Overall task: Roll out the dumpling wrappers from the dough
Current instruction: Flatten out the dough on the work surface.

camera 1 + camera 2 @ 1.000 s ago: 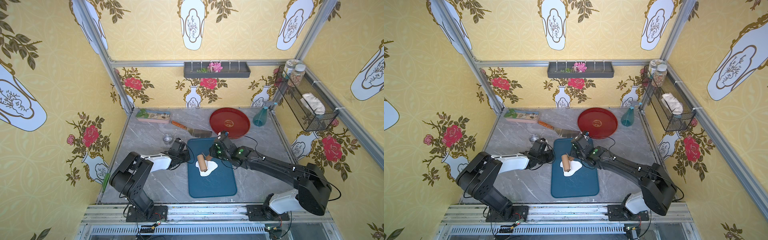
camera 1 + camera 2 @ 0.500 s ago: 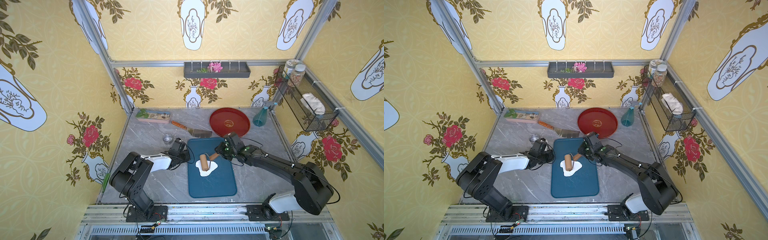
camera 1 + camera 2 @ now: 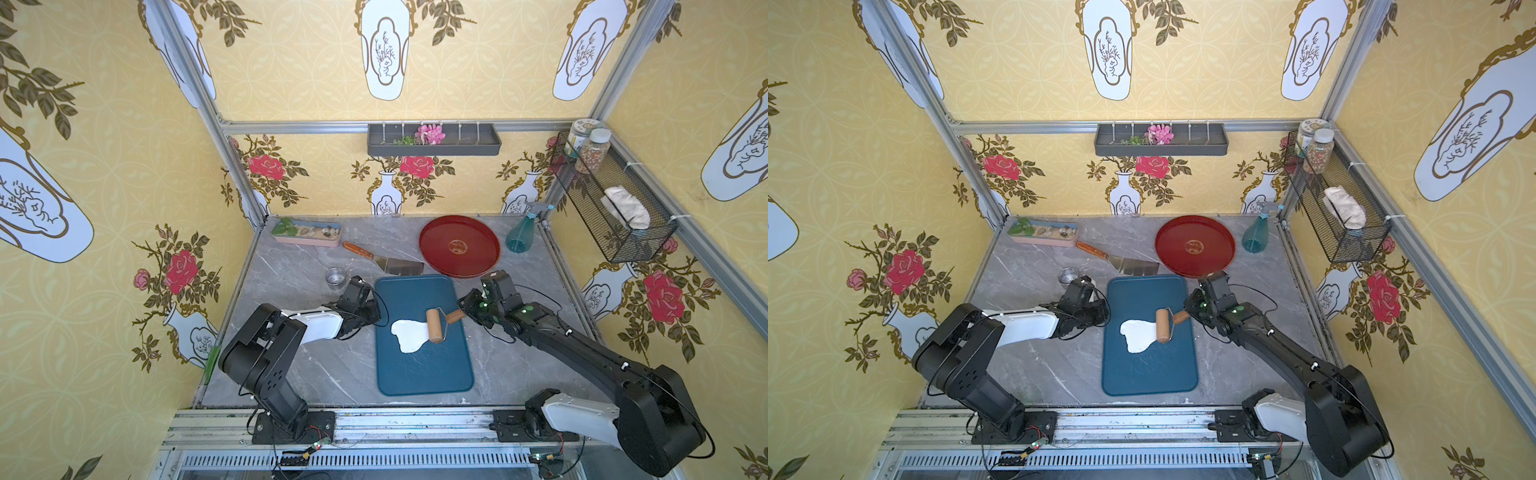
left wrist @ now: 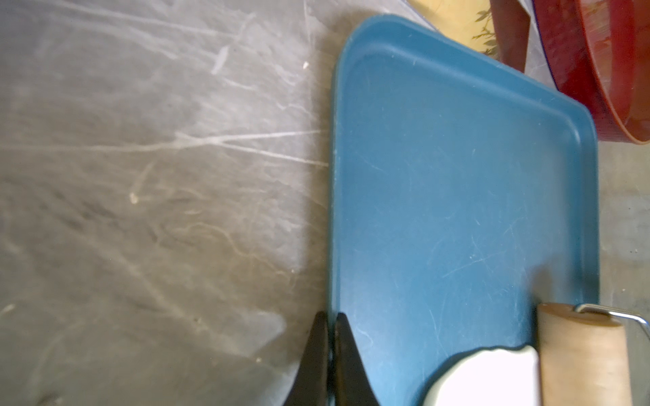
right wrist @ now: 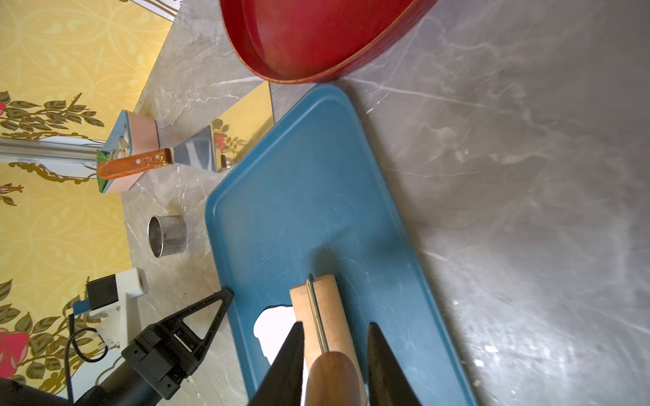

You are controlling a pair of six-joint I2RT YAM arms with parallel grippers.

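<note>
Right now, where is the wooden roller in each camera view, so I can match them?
Top view: wooden roller centre, at the dough's right edge.
Top view: wooden roller centre too.
Left wrist: wooden roller, lower right corner.
Right wrist: wooden roller, bottom centre, in the right hand.
Shared landmark: the blue tray.

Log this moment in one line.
right fingers: shut on roller | roller: at edge of dough | dough: flat, ragged, on blue tray | left fingers: shut, at tray rim
</note>
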